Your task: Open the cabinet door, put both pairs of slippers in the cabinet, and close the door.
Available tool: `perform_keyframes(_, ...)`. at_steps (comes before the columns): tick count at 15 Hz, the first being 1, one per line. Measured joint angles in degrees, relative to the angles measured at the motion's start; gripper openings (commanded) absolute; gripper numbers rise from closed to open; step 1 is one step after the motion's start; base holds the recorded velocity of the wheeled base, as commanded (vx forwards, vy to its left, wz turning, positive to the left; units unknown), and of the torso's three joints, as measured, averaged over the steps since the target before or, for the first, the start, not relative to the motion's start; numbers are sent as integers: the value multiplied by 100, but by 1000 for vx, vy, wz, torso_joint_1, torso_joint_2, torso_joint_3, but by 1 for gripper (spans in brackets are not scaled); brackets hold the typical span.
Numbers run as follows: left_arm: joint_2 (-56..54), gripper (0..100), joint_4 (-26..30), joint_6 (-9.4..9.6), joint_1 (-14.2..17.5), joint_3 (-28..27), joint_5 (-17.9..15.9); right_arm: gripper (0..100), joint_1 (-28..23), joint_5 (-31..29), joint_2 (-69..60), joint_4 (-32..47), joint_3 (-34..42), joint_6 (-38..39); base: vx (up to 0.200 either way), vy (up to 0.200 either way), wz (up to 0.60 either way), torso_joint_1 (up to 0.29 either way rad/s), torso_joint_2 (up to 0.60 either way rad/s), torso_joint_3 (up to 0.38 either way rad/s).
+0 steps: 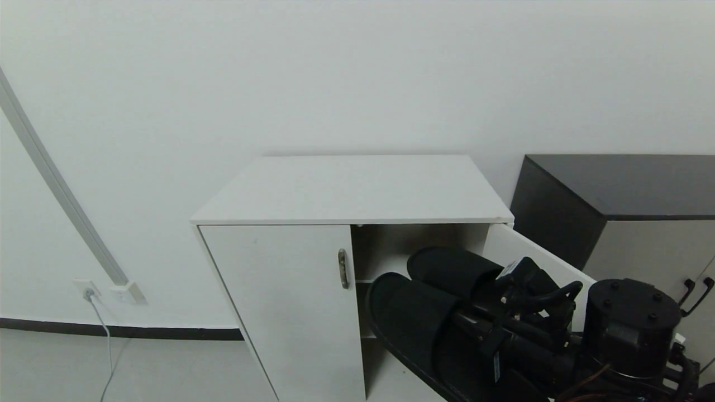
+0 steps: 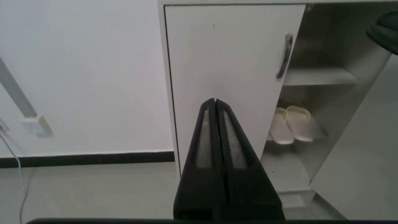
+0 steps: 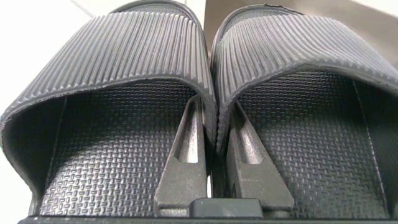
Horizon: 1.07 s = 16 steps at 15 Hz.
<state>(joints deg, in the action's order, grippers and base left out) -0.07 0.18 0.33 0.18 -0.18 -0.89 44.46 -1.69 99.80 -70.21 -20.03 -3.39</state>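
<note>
A pair of black slippers (image 1: 424, 312) hangs side by side in front of the white cabinet's (image 1: 352, 190) open right half. My right gripper (image 3: 214, 107) is shut on the two inner edges of the black slippers (image 3: 137, 68), one finger inside each slipper. A pair of white slippers (image 2: 292, 123) lies on a lower shelf inside the cabinet. The right door (image 1: 536, 257) is swung open; the left door (image 1: 279, 301) with its metal handle (image 1: 343, 268) is closed. My left gripper (image 2: 215, 102) is shut with nothing in it, low in front of the closed left door (image 2: 230, 62).
A dark-topped cabinet (image 1: 614, 184) stands just right of the open door. An upper shelf (image 2: 320, 76) crosses the open compartment. A wall socket with a cable (image 1: 86, 291) sits low on the wall at the left, above bare floor.
</note>
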Motion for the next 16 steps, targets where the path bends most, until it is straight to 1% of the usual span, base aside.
perform_keyframes(8,0,0,0,2,-5,0,0,0,0,4,2,6,13,-2,0,0,0,-168,497,323)
perform_keyframes(16,0,0,0,0,-5,0,0,0,-2,4,2,2,18,-2,0,0,0,-103,458,351)
